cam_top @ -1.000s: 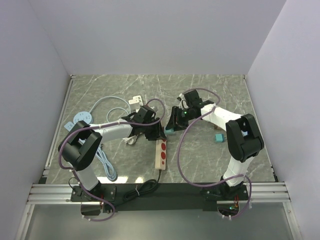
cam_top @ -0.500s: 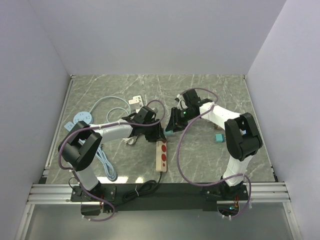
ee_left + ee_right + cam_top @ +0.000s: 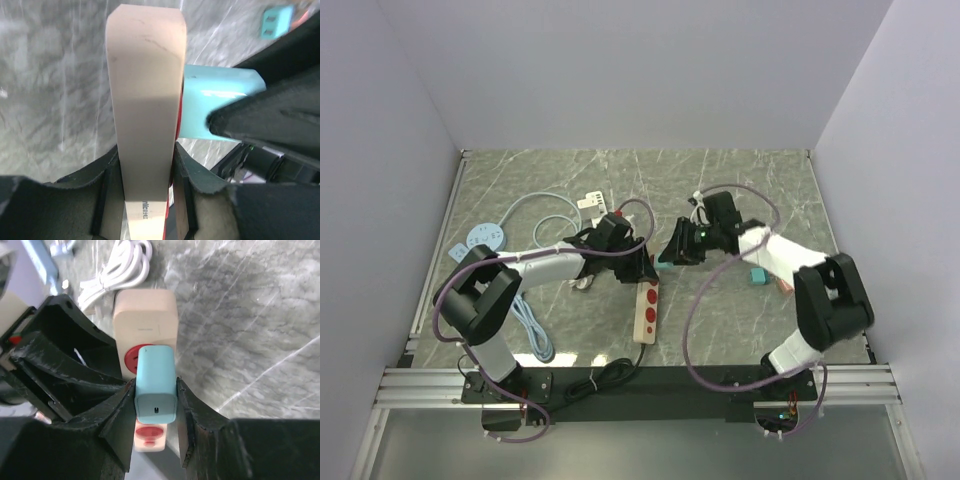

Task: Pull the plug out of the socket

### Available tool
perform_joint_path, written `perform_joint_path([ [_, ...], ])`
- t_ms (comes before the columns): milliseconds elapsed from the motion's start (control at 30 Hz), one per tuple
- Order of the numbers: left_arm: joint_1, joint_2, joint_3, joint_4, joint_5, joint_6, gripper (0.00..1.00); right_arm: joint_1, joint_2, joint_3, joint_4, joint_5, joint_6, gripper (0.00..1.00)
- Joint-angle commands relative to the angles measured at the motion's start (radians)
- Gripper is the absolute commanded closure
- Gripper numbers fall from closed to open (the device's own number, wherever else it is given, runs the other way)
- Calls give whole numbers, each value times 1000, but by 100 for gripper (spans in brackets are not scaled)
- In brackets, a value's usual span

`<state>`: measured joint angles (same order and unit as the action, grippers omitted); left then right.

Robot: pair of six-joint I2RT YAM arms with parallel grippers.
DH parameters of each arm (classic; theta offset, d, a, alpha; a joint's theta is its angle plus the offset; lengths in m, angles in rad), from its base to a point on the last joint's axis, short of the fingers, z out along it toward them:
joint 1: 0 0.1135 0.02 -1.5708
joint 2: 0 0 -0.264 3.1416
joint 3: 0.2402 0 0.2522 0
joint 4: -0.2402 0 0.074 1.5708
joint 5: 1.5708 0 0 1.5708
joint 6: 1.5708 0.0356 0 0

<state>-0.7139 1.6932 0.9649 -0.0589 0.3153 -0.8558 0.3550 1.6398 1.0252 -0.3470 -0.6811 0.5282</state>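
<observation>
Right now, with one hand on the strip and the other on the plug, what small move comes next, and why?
Probably draw the right hand straight back, away from the beige plastic power strip. It is closed on the teal block-shaped plug, seated in a red socket, and the left hand clamps the strip, bracing it.
</observation>
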Motion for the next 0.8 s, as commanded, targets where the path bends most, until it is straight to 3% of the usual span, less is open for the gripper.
perform_joint_path([
  [0,13,-23,37,-24,-1,-8,99,97,-156,-184,281,204,191,100],
  [100,11,-10,80,-42,-2,3,99,134,-202,-238,332,248,228,100],
  [167,11,-4,100,-48,-2,6,99,122,-199,-217,261,236,173,100],
  [333,13,-9,92,-53,-4,12,99,44,-114,5,-101,108,-43,100],
  [533,13,-30,41,-33,-4,1,99,-145,-55,185,-325,-31,-198,100],
  [667,16,-36,38,-33,-8,1,99,-168,-81,179,-255,-47,-134,100],
  [767,18,-30,46,-30,-7,-2,99,-110,-165,-1,-49,-6,16,100],
])
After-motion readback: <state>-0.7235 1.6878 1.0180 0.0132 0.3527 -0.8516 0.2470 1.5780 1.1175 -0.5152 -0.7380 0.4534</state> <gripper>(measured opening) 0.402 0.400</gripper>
